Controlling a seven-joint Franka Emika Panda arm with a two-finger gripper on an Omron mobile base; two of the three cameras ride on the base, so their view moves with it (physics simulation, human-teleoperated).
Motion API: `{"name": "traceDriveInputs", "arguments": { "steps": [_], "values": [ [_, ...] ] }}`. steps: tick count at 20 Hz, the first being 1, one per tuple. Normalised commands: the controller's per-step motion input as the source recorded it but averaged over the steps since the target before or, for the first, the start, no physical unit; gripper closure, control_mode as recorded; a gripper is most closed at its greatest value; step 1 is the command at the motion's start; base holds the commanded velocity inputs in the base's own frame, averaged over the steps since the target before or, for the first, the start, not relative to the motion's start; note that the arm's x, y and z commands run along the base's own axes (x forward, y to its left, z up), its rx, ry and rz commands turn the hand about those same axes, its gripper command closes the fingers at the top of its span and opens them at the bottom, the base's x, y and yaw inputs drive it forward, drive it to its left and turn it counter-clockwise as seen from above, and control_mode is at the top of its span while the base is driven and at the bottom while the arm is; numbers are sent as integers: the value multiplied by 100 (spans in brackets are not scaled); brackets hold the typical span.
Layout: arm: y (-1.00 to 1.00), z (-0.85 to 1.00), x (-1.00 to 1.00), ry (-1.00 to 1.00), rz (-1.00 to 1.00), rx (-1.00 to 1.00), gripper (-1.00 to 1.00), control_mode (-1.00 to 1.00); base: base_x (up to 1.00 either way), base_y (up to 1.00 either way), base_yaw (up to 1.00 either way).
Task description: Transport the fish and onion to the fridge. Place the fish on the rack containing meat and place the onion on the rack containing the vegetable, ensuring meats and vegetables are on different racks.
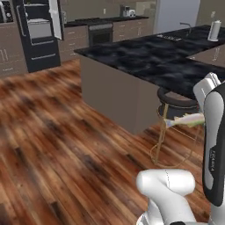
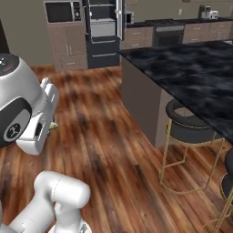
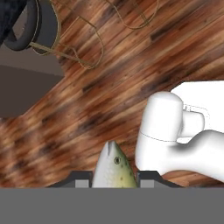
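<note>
While above open floor, claw grips fish

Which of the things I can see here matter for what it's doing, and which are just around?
Part of the job:
fish, clamped in the gripper
fridge, door open, across the room

Just around:
counter
stool
oven
paper roll

Fish smooth, glossy; floor varnished wood; counter polished dark marble.
</note>
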Motion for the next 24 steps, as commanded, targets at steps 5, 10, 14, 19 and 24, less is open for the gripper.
{"name": "traceDriveInputs", "arguments": {
  "steps": [5,10,14,19,24],
  "values": [
    [0,0,0,0,0,0,100,100,100,43,-1],
    [0,0,0,0,0,0,100,100,100,29,0],
    [0,0,0,0,0,0,100,100,100,26,0],
    [0,0,0,0,0,0,100,100,100,4,0],
    [0,0,0,0,0,0,100,100,100,-9,9]
  ]
}}
